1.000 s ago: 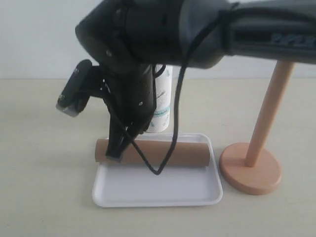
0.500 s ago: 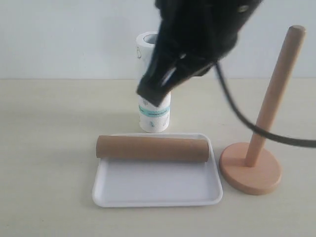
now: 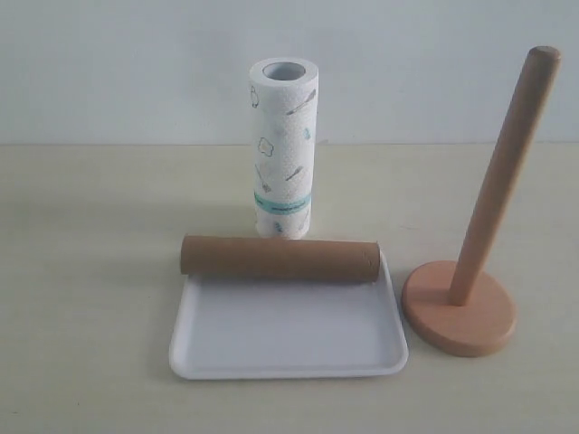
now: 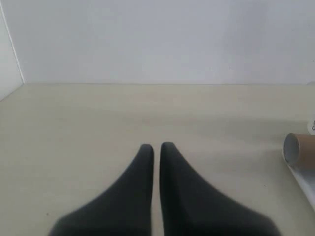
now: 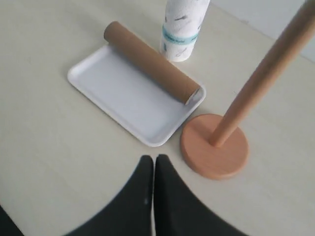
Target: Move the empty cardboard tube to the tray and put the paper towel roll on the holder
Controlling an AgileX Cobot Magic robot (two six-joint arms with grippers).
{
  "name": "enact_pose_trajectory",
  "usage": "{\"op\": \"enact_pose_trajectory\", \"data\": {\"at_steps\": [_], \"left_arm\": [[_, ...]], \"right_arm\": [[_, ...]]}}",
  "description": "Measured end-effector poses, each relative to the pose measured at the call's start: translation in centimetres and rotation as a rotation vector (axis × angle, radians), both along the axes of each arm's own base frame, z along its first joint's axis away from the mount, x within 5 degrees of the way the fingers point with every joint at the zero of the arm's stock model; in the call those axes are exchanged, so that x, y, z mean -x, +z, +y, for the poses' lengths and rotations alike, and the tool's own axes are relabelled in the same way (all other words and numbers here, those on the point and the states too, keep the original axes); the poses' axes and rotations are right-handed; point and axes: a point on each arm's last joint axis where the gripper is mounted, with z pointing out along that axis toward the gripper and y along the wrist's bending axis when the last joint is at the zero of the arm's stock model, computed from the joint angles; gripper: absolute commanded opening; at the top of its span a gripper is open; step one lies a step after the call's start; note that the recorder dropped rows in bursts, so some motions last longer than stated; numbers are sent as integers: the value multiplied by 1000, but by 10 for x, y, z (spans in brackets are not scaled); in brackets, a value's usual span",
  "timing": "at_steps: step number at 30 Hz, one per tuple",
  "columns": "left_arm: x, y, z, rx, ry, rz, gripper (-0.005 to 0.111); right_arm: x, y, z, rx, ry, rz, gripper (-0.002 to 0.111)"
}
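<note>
The empty cardboard tube [image 3: 280, 258] lies on its side along the far rim of the white tray [image 3: 289, 339]; it also shows in the right wrist view [image 5: 150, 61] and at the edge of the left wrist view [image 4: 300, 149]. The paper towel roll [image 3: 283, 149] stands upright on the table just behind the tray. The wooden holder [image 3: 470, 271] stands bare to the right of the tray. No arm appears in the exterior view. My left gripper [image 4: 156, 146] is shut, empty, well above bare table. My right gripper [image 5: 154, 158] is shut, empty, hovering above the table near the tray [image 5: 128, 96] and the holder [image 5: 216, 145].
A pale wall runs behind the table. In the left wrist view a wall corner [image 4: 12, 49] stands at the table's far side.
The dark arm that filled the exterior view has pulled up and out of frame. The tube now lies free on the tray, slightly nearer the far rim.
</note>
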Motion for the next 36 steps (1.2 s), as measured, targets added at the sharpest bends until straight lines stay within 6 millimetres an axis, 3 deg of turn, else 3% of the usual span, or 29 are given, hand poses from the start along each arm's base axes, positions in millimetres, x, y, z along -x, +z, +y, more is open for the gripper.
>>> {"op": "enact_pose_trajectory", "data": {"at_steps": [3,6,14,22,25,30,33,35,36], "left_arm": [[0,0,0,0,0,0,4],[0,0,0,0,0,0,4],[0,0,0,0,0,0,4],[0,0,0,0,0,0,4],[0,0,0,0,0,0,4],[0,0,0,0,0,0,4],[0,0,0,0,0,0,4],[0,0,0,0,0,0,4],[0,0,0,0,0,0,4]], "right_arm": [[24,1,-37,-134,-9,-89,0],[39,0,-59,-228,-11,-151,0],[62,-9,-89,-339,-75,-242,0],[86,-9,-80,-288,-475,-313,0],[98,-10,-66,-249,-755,-353,0],[103,-6,-53,-286,-975,-412,0],[81,0,-45,-378,-919,-637,0],[58,-9,-40,-419,-830,-770,0],[42,-24,-38,-428,-780,-816,0]]}}
